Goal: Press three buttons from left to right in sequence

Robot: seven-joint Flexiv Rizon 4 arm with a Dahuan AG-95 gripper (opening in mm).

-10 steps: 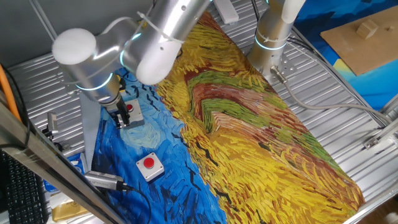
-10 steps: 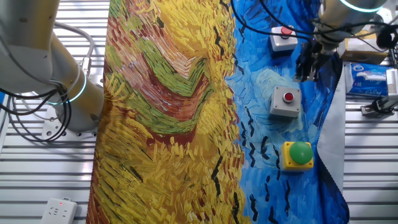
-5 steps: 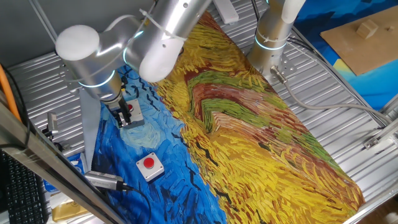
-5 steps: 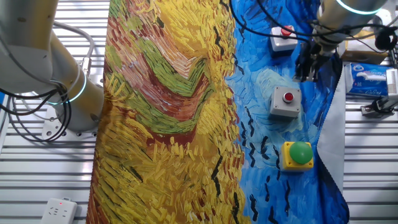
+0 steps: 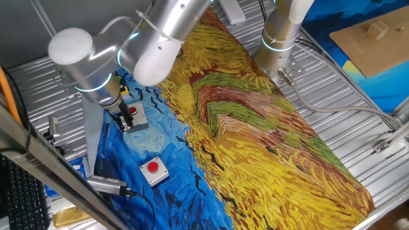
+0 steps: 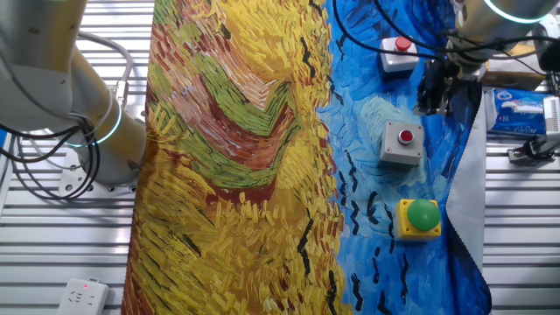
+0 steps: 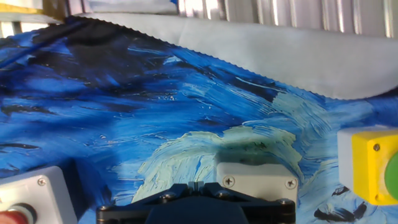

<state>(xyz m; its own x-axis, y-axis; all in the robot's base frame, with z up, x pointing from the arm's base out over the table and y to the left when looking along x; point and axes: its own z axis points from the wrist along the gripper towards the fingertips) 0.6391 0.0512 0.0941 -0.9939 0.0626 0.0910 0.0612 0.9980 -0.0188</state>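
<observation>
Three push-button boxes sit in a row on the blue part of a painted cloth (image 6: 236, 157) spread over the ribbed metal tabletop (image 5: 358, 121). Seen from the other fixed view, the green button (image 6: 423, 215) on its yellow box is nearest the camera, the middle red button (image 6: 403, 143) on a grey-white box lies beyond it, and the far red button (image 6: 399, 52) lies beyond that. The gripper (image 6: 432, 94) hangs over the cloth between the middle and far boxes, off to the side toward the cloth's pale edge, touching neither. The jaws are pressed together.

From the one fixed view the arm's thick silver links cover much of the button row: the gripper (image 5: 121, 118) stands just beside the middle red button (image 5: 133, 112), and the far red button (image 5: 153, 168) lies apart on open cloth. The green button is not visible there.

The hand view shows the middle box (image 7: 256, 180) just ahead of the dark gripper body, the yellow box (image 7: 367, 165) at the right edge and a grey-white box (image 7: 31, 198) at the lower left.

A second robot base (image 6: 87, 131) stands beside the cloth, cables (image 5: 332, 105) trail across the tabletop, and a tissue pack (image 6: 516, 109) lies near the gripper
</observation>
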